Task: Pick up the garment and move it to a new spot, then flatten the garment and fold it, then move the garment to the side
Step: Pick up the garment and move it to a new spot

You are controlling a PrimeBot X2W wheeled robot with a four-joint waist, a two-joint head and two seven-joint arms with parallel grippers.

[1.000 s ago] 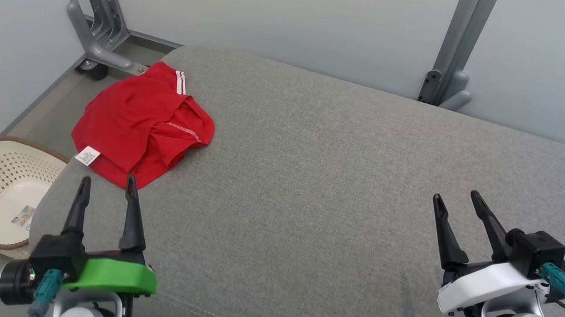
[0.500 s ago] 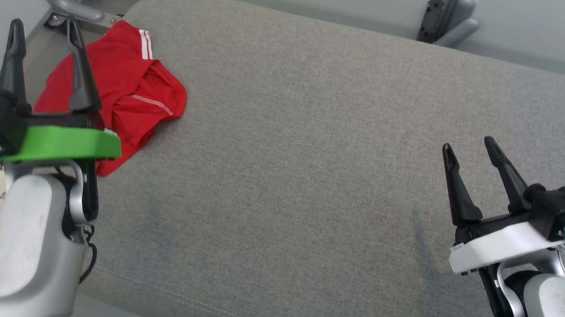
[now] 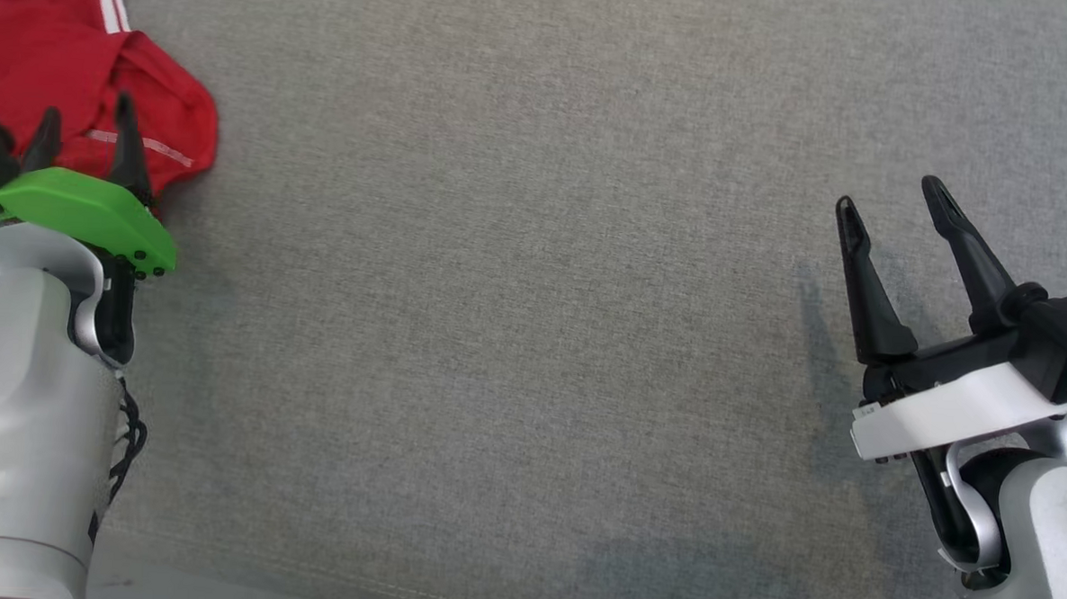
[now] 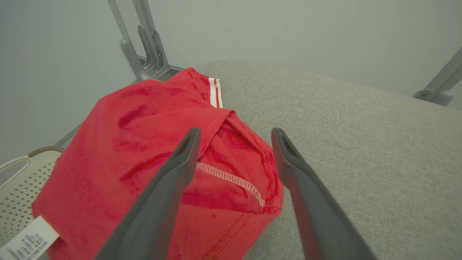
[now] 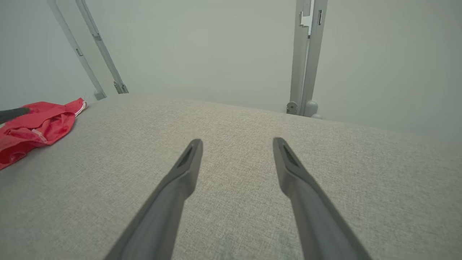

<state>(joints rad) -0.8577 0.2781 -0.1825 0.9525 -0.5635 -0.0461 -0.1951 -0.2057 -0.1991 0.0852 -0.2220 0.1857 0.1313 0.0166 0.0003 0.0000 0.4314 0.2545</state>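
The grey fabric-covered table (image 3: 533, 317) is bare across its whole middle and right, a wide flat stretch with open room between the two arms. In the wrist views its far edge is rounded and runs close along a pale wall (image 5: 202, 47), where grey metal posts (image 5: 306, 54) stand behind it. The far left corner curves off towards a cream perforated plastic basket (image 4: 16, 180) with a brown rim, which sits lower, beside the table.

The crumpled red cloth garment (image 4: 144, 144) with two white stripes lies on that far left corner, its left part reaching the table's left edge above the basket. A white care label (image 4: 27, 242) shows at its near left hem.

The left tool (image 3: 89, 111), on the green-capped wrist, stands with its jaws wide apart at the garment's near right part. In the left wrist view its fingers frame a folded hem with white stitching. Whether the fingertips touch the cloth cannot be told.

The right tool (image 3: 889, 196), on the white-capped wrist, is also spread wide. It is over bare fabric at the right side, well apart from the garment.
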